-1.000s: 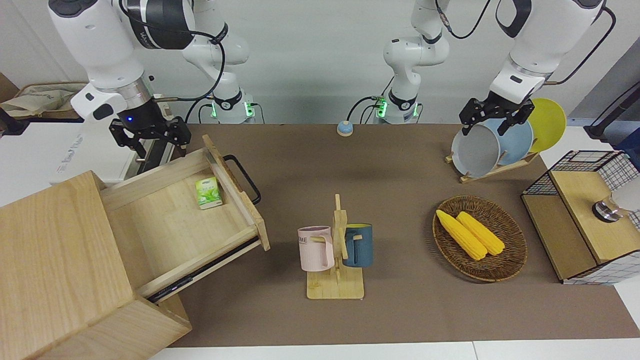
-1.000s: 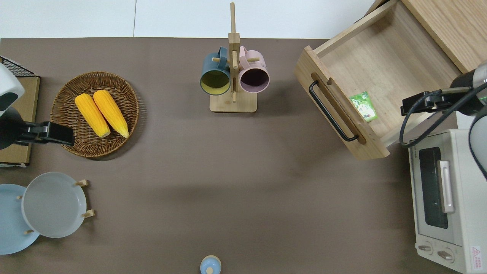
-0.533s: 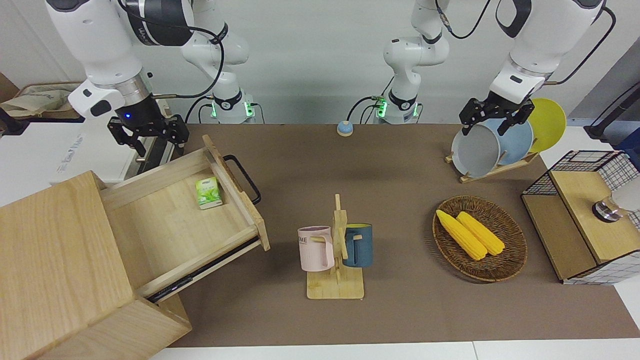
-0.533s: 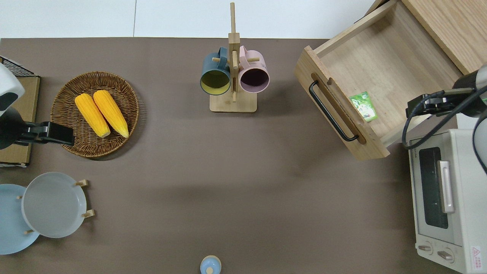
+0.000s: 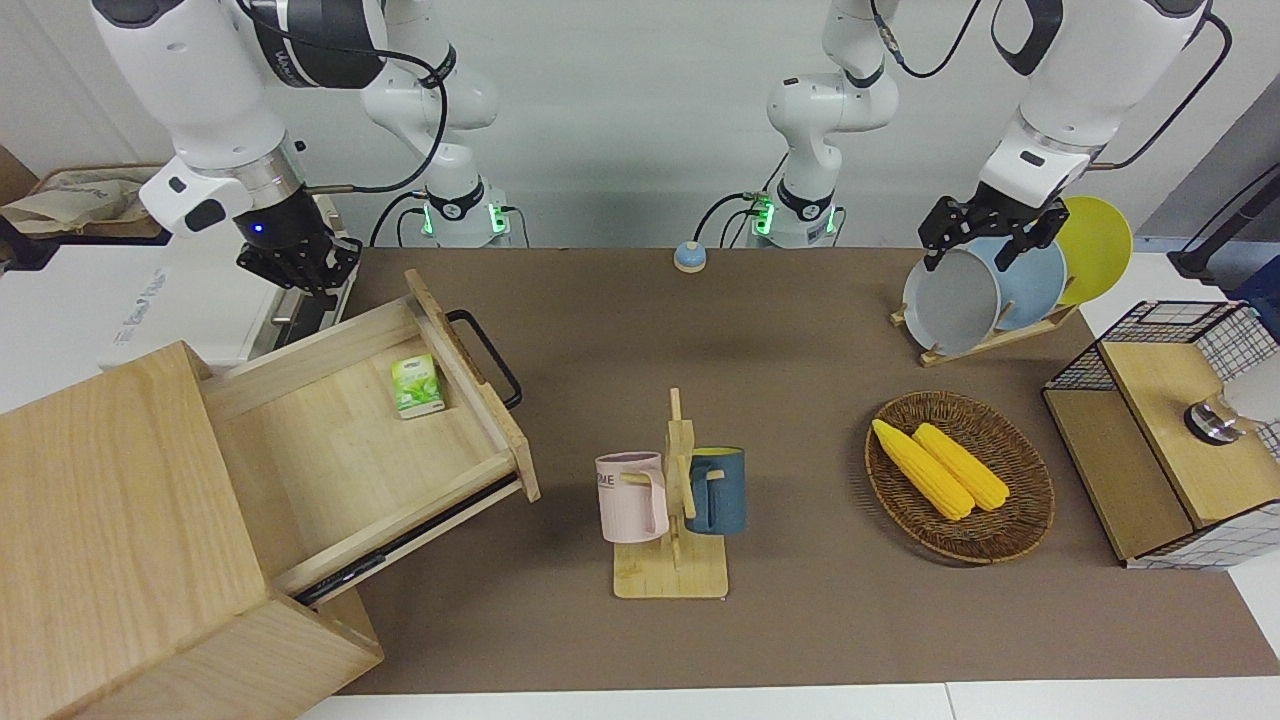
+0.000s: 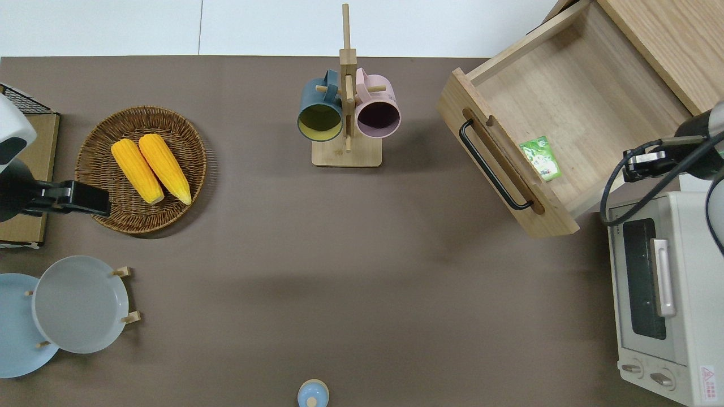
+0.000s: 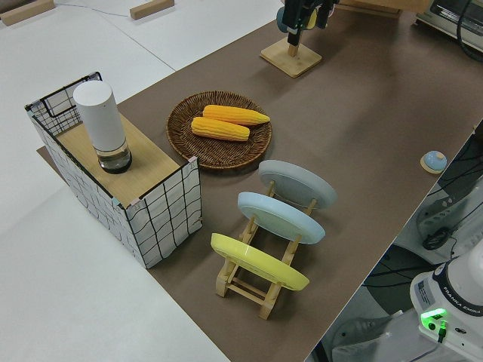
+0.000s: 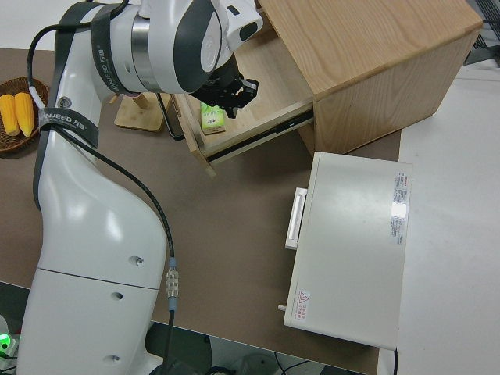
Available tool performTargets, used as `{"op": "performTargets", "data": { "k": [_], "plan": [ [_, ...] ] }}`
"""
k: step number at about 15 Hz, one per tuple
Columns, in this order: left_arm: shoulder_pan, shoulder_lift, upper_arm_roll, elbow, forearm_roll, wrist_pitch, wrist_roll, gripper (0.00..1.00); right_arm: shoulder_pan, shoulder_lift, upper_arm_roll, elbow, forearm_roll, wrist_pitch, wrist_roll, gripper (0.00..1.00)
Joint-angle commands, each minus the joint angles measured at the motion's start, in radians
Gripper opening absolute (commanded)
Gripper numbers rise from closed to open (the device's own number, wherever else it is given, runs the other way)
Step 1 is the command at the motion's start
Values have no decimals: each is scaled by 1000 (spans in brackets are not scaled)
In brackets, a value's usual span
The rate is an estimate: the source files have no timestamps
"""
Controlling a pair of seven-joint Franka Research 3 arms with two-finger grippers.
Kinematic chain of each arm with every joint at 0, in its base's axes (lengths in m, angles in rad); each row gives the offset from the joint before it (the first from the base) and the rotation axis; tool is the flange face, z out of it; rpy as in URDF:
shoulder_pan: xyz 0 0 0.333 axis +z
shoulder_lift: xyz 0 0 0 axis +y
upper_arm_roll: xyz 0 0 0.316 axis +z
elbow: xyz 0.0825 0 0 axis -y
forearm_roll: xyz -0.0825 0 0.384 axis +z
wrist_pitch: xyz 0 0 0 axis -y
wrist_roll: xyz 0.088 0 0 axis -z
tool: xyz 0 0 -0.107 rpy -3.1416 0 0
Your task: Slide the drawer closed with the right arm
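A: What changed just now?
B: The right arm's black jaws (image 5: 297, 265), upper left of the front frame, closed over the wide light-wood drawer (image 5: 370, 440); grip state unclear. Left arm parked.
A: And the drawer?
B: Fully open at centre left on the brown surface (image 5: 800, 400), not yet pushed.

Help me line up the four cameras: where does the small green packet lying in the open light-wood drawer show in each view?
Front view: small green packet inside the light-wood drawer, against its front panel.
Overhead view: packet in the drawer, beside the black loop handle.
Left side view: not in it.
Right side view: packet just below the right gripper.
Shared landmark: the black handle.
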Motion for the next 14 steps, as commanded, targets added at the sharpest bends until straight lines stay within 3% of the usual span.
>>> {"op": "performTargets", "data": {
  "k": [1,6,9,14],
  "plan": [
    [5,11,-7,26,17,-20,9,993,4,-55,8,1,-13,-29,-19,0],
    [5,11,-7,24,17,-20,9,993,12,-118,19,-1,-4,-100,8,0],
    [5,11,-7,26,17,-20,9,993,25,-119,65,1,-9,-109,138,0],
    [5,11,-7,26,17,-20,9,993,27,-118,184,1,-7,-105,425,0]
  ]
}}
